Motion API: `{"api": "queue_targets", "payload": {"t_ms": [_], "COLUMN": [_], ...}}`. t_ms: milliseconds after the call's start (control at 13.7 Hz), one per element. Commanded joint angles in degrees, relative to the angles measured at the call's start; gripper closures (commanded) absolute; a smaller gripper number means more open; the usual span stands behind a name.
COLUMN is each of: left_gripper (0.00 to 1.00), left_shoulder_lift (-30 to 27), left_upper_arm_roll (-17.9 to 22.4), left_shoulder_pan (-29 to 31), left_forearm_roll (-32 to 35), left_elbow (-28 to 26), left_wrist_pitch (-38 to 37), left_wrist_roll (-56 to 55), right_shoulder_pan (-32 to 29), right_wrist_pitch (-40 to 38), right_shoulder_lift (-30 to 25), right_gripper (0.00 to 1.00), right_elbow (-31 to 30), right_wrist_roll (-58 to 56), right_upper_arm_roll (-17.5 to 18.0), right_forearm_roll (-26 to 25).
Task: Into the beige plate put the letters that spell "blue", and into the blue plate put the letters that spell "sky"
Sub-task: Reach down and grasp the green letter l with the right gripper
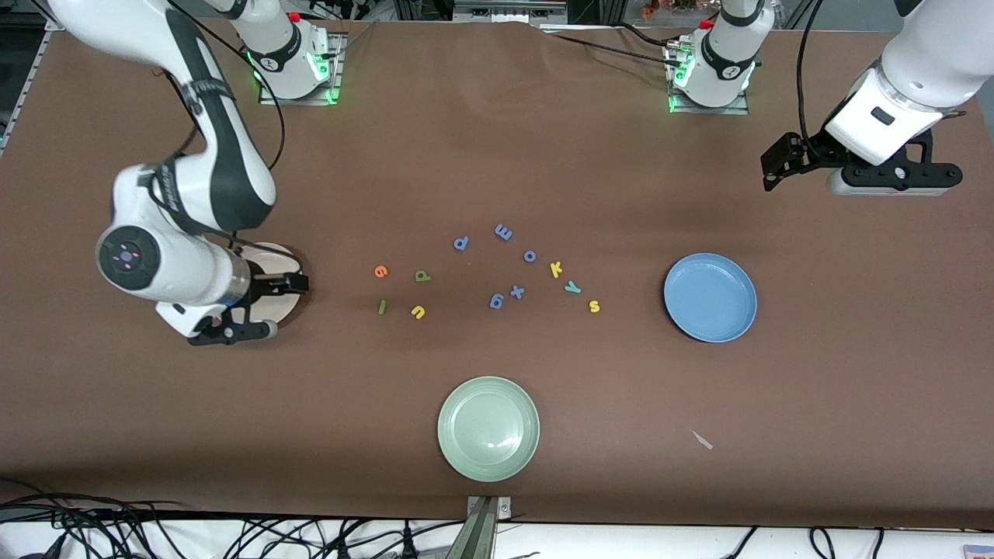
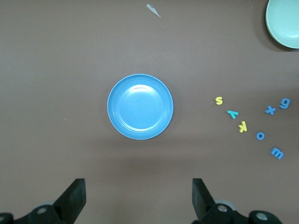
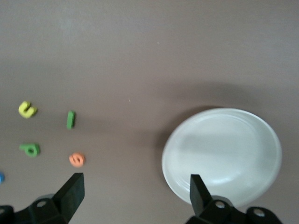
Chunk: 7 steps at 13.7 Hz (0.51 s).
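The right gripper (image 1: 260, 307) is held with released jaws over the round cream-beige plate (image 3: 224, 154); the left gripper (image 2: 139, 198), jaws likewise released, is held near the round medium-blue plate (image 1: 710, 296).

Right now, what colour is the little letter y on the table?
The y is teal-green, lying between the yellow k and yellow s; the front view shows it best.

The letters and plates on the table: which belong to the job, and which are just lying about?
Job: orange e, green l, yellow u, olive b; yellow s, yellow k, teal y; beige plate; blue plate.
Lying about: blue-purple letters, pale green plate, paper scrap.
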Motion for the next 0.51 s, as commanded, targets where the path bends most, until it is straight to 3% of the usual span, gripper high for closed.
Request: {"api": "queue_targets", "payload": {"t_ms": [0, 439], "left_gripper": [0.00, 0.00], "left_shoulder_lift": [-0.5, -0.5], "left_upper_arm_roll": [0.0, 0.0], "left_shoulder_pan": [0.1, 0.1], "left_forearm_roll": [1.4, 1.3], "left_elbow": [0.3, 0.3], "left_wrist_pitch": [-0.8, -0.9], "left_wrist_roll": [0.9, 0.9], "right_shoulder_pan": [3.2, 10.6], "right_wrist_pitch": [5.6, 14.0], "right_shoulder_lift": [4.3, 10.5], "right_gripper": [0.00, 0.00], "right_elbow": [0.6, 0.4], "right_wrist_roll": [8.0, 25.4], "right_upper_arm_roll": [-0.2, -0.3], "right_forearm_roll": [0.9, 0.9]}}
